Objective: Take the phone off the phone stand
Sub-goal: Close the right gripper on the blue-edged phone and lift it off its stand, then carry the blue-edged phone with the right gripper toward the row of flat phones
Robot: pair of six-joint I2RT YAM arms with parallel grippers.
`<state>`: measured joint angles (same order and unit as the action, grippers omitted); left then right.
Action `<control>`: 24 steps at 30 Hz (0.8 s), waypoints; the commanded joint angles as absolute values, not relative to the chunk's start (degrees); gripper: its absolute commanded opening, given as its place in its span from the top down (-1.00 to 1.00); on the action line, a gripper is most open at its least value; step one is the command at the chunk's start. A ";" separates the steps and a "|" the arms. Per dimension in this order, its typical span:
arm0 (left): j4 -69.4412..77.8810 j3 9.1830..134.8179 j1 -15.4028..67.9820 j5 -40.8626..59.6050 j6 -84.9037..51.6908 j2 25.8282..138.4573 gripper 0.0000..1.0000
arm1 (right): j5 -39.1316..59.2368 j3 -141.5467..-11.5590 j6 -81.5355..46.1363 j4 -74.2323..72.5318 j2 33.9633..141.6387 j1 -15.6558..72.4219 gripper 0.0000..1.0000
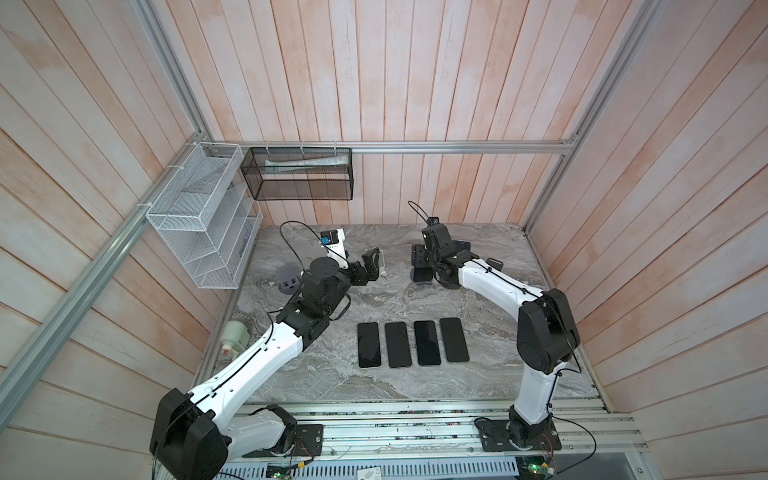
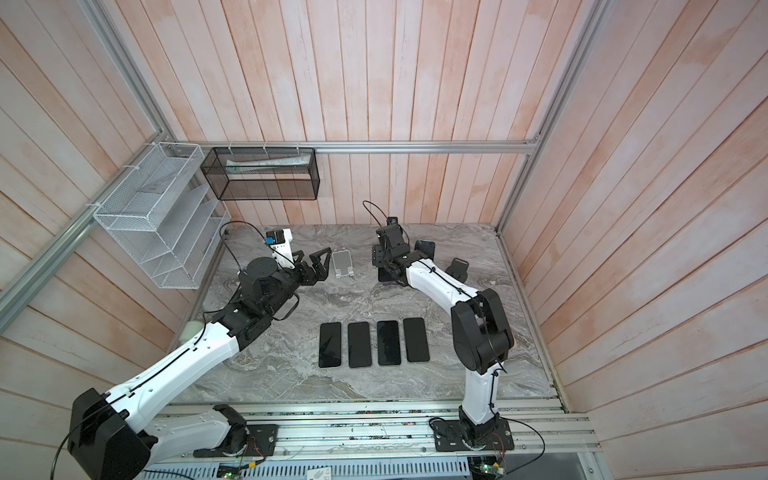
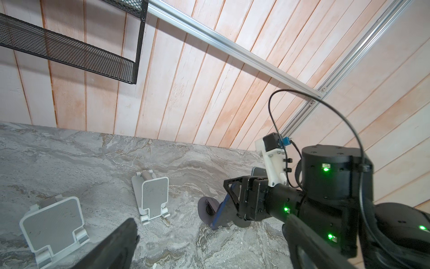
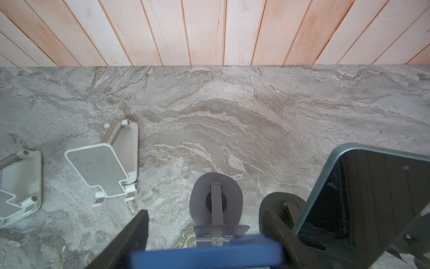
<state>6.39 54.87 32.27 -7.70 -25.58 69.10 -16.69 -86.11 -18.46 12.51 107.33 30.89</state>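
Note:
A phone with a blue edge (image 4: pixel 204 255) leans on a grey round-footed phone stand (image 4: pixel 216 193) at the back of the table. My right gripper (image 4: pixel 206 216) reaches down over it, one finger against each side of the phone, shut on it. The left wrist view shows the same grip, with the blue phone (image 3: pixel 222 209) slanting against the stand's foot (image 3: pixel 204 209). In both top views the right gripper (image 1: pixel 422 270) (image 2: pixel 383 268) hides most of the phone. My left gripper (image 1: pixel 372 264) (image 2: pixel 320 262) hovers open and empty, left of the middle.
A second dark phone (image 4: pixel 372 198) rests on a black stand just right of the held one. Two empty white stands (image 3: pixel 154 193) (image 3: pixel 52 223) are near the left gripper. Several phones (image 1: pixel 411 343) lie flat in a row at mid-table. Wire baskets (image 1: pixel 299 174) hang on the back wall.

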 commanded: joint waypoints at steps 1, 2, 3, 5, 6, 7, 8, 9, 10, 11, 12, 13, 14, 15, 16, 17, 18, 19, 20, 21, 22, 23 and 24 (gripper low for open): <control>6.81 55.87 31.95 -7.01 -25.69 68.24 -1.00 | -19.02 -85.31 -17.10 12.88 103.38 31.45 -0.47; 6.74 55.82 31.99 -7.11 -25.72 68.33 -1.00 | -19.17 -84.91 -16.88 13.19 102.55 31.54 -0.47; 6.77 55.81 31.99 -7.20 -25.75 68.42 -1.00 | -19.47 -84.32 -16.65 13.44 101.42 31.60 -0.46; 6.77 55.88 31.99 -7.04 -26.10 68.67 -1.00 | -19.82 -82.46 -15.91 13.96 98.47 31.88 -0.45; 6.60 56.01 31.99 -6.75 -26.25 68.68 -1.00 | -20.07 -80.91 -15.74 13.89 96.71 31.91 -0.45; 6.46 56.25 31.99 -6.24 -26.48 68.68 -1.00 | -20.21 -78.67 -15.56 13.41 94.42 32.07 -0.43; 6.51 56.23 31.99 -5.83 -26.57 68.57 -1.00 | -20.46 -76.27 -15.38 12.96 91.93 32.08 -0.43; 6.59 56.17 31.99 -5.74 -26.75 68.47 -1.00 | -21.01 -74.22 -15.38 13.12 89.67 32.17 -0.43; 6.59 56.15 31.99 -5.72 -27.04 68.35 -1.00 | -21.40 -72.12 -15.29 13.49 87.42 32.17 -0.42; 6.59 56.21 31.99 -5.53 -27.05 68.29 -1.00 | -21.94 -70.50 -15.19 14.07 84.96 32.12 -0.42; 6.55 56.25 31.99 -5.13 -27.01 68.21 -1.00 | -22.55 -68.37 -15.15 14.92 82.24 32.16 -0.42; 6.50 56.50 31.96 -4.87 -27.14 68.11 -1.00 | -23.15 -66.31 -14.90 15.72 79.81 32.17 -0.42; 6.50 56.51 31.99 -4.51 -27.23 67.97 -1.00 | -23.89 -64.55 -14.84 16.64 77.69 32.06 -0.42; 6.57 56.57 31.99 -4.18 -27.23 67.86 -1.00 | -24.77 -62.52 -14.81 17.74 75.40 31.95 -0.42; 6.67 56.55 31.99 -3.92 -27.32 67.77 -1.00 | -25.39 -60.71 -14.60 18.90 73.46 31.83 -0.41; 6.67 56.51 31.99 -3.80 -27.39 67.60 -1.00 | -26.11 -59.37 -14.59 20.19 71.90 31.50 -0.41; 6.81 56.37 31.99 -3.65 -27.48 67.48 -1.00 | -26.46 -58.03 -14.46 21.53 70.33 31.02 -0.42; 6.93 56.31 31.99 -3.52 -27.50 67.41 -1.00 | -26.17 -56.67 -13.93 22.00 68.72 30.61 -0.41; 6.94 56.30 31.99 -3.43 -27.72 67.36 -1.00 | -25.80 -55.40 -12.80 21.56 67.07 30.51 -0.41; 7.02 56.25 31.99 -3.23 -28.07 67.30 -1.00 | -25.96 -53.83 -12.18 20.54 65.22 30.29 -0.41; 7.41 56.18 31.97 -2.85 -28.30 67.28 -1.00 | -24.92 -53.21 -11.98 19.99 63.98 29.63 -0.40; 7.55 56.14 31.96 -2.57 -28.52 67.35 -1.00 | -22.88 -53.01 -11.60 19.74 63.31 29.18 -0.40; 7.44 56.15 31.99 -2.22 -28.65 67.41 -1.00 | -21.74 -53.35 -11.13 19.95 63.06 28.75 -0.40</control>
